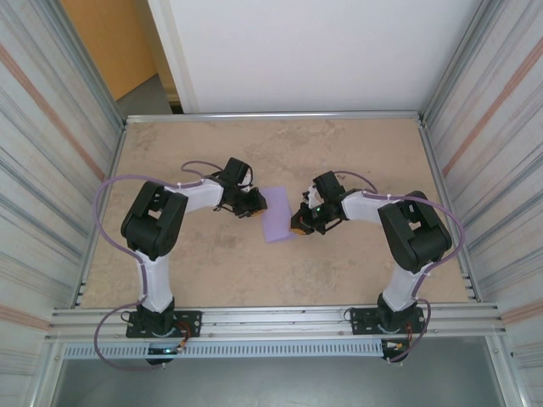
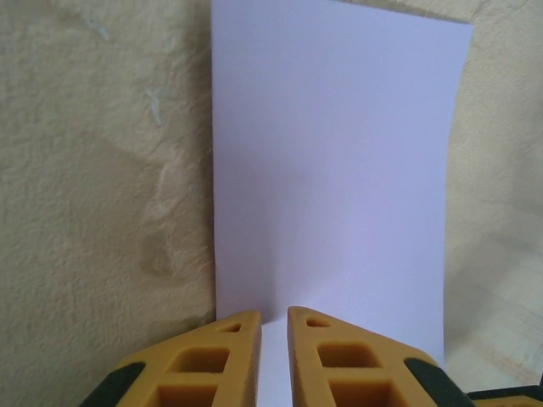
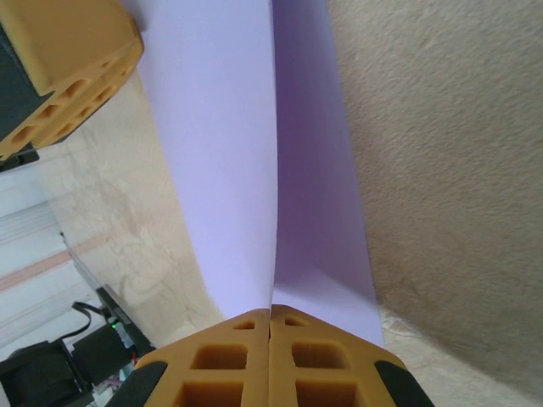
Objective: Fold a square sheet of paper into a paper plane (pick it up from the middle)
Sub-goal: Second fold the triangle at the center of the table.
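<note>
My arms elbow inward: right gripper [image 1: 299, 222] pinches the square sheet of paper [image 1: 277, 224] at three o'clock, left gripper [image 1: 257, 202] ajar at nine.

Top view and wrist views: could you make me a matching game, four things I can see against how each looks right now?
1 thin lavender square sheet of paper
2 left gripper
3 right gripper
4 beige mottled table

A yellow fingers pressed together on the paper's edge
B flat, under everything
C yellow fingers a narrow slit apart
D bowed, not lying flat

Pairs: 1-D, 2-C, 3-A, 4-B
</note>
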{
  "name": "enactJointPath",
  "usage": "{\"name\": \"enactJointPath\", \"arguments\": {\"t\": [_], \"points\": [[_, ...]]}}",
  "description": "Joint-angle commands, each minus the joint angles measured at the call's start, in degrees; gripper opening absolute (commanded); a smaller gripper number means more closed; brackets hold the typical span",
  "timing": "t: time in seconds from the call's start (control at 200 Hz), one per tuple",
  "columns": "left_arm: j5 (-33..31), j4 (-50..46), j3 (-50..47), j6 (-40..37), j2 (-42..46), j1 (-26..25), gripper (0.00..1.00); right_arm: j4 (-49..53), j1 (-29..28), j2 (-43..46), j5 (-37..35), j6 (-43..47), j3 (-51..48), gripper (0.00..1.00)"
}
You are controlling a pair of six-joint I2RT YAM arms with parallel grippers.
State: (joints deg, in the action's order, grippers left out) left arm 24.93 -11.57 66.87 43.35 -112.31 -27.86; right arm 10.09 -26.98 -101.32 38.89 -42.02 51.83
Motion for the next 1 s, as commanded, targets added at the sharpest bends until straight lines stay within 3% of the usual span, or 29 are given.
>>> {"name": "enactJointPath", "arguments": {"t": [0.0, 0.446, 0.997], "points": [[-1.55, -3.56, 0.52, -0.83, -1.22, -0.18, 0.18, -1.03, -0.51, -0.31, 1.95, -1.51, 2.59, 0.00], [-1.54, -4.04, 0.29, -0.68, -1.42, -0.18, 0.18, -4.51, -3.25, -7.20, 0.22, -3.37, 9.59, 0.01], [-1.46, -3.98, -0.12, -0.20, -1.68, -0.18, 0.17, -6.44, -4.04, -10.74, -0.22, -3.83, 11.34, 0.01]]}}
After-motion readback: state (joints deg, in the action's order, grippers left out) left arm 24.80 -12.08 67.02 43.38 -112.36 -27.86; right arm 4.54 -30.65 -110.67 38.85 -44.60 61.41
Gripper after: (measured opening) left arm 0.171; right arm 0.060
